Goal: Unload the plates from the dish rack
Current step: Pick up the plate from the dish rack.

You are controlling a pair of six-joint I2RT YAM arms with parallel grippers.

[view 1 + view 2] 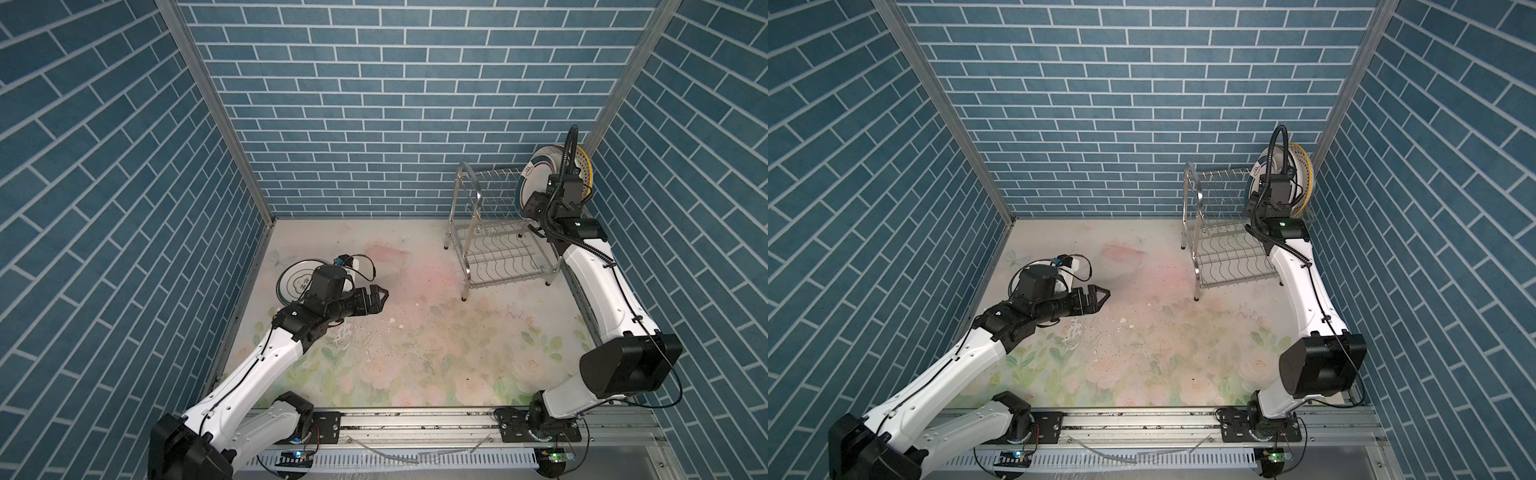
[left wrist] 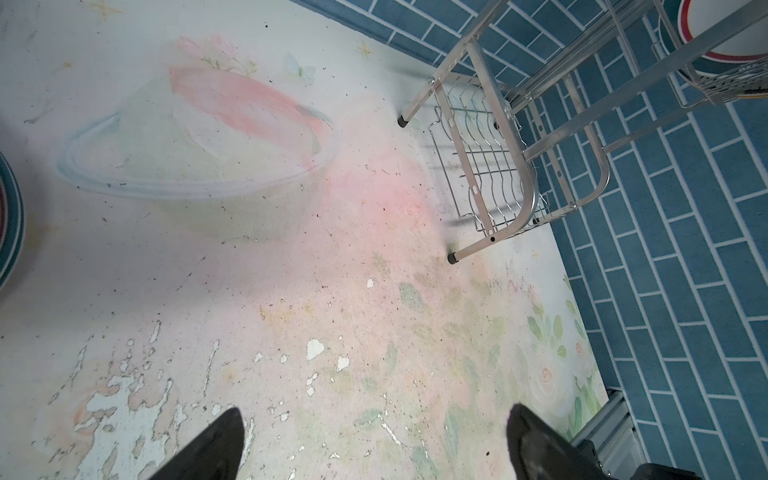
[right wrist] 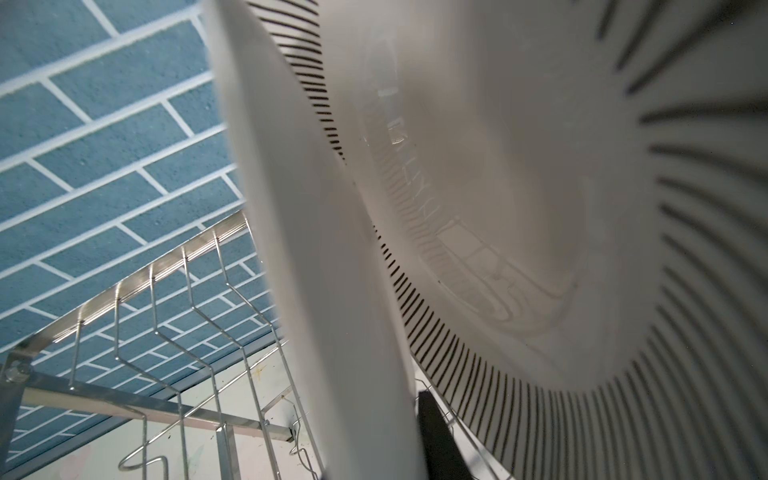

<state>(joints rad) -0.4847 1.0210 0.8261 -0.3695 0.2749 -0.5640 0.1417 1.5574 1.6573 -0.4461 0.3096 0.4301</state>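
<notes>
Straddling a racked plate [image 3: 311, 249], the right hand [image 1: 528, 208] cannot be told pinching or not; left hand [image 2: 376, 415] hovers spread.

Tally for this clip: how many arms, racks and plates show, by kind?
Arms: 2 (left, right)
Rack: 1
Rack plates: at least 3 (teal-banded, black-striped, yellow-rimmed)
Table plates: at least 1; stack depth hidden
Total: at least 7

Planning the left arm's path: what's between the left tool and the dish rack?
Only bare, flaking floral mat separates left tool from dish rack; clearest in the left wrist view.
</notes>
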